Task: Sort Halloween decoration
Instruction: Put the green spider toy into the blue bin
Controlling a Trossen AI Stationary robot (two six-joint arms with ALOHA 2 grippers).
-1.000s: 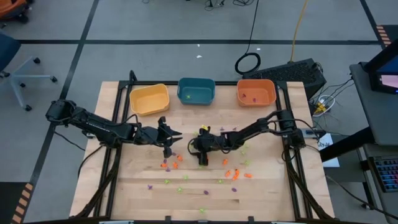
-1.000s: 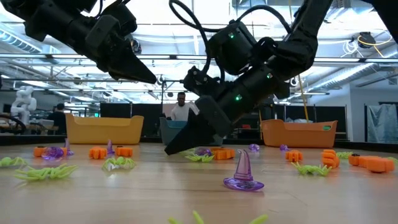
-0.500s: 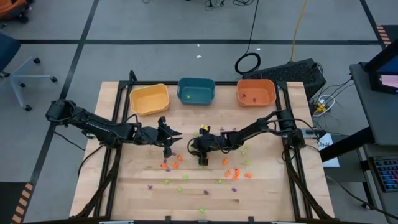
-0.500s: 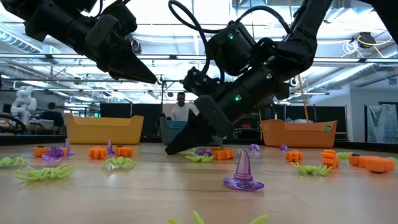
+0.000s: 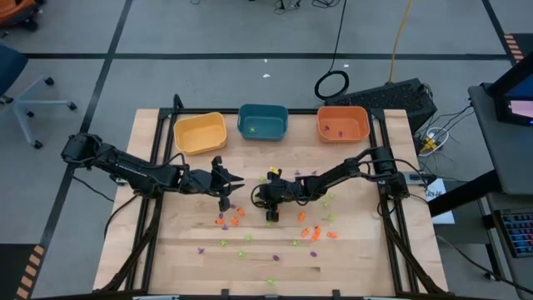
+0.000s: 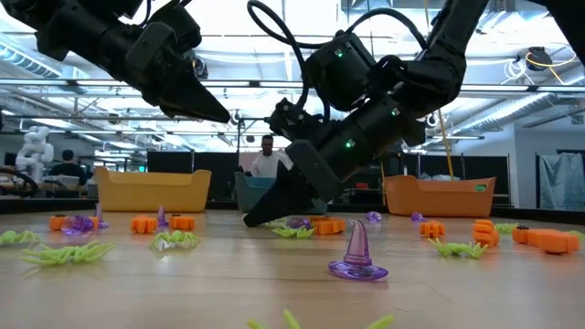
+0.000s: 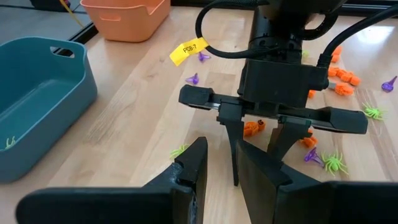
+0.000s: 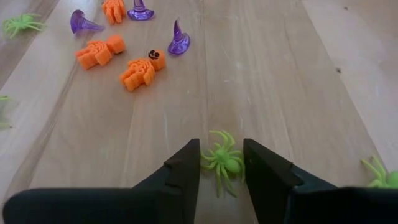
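Down at mid-table, the right gripper (image 8: 221,163) is reaching to the wood, its fingers (image 8: 186,167) standing apart on either side of a light-green spider (image 8: 222,163); whether they are touching it cannot be told. Orange skeletons (image 8: 142,71) and purple witch hats (image 8: 178,40) are lying farther off. The left gripper (image 5: 225,200) is hanging just left of it, its jaws slightly apart, holding nothing.

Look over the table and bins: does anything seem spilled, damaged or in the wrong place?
Nothing looks damaged. The small toys lie scattered across the table, simply waiting to be sorted. The right claw is down at the tabletop around a green spider; the left claw hangs nearby.
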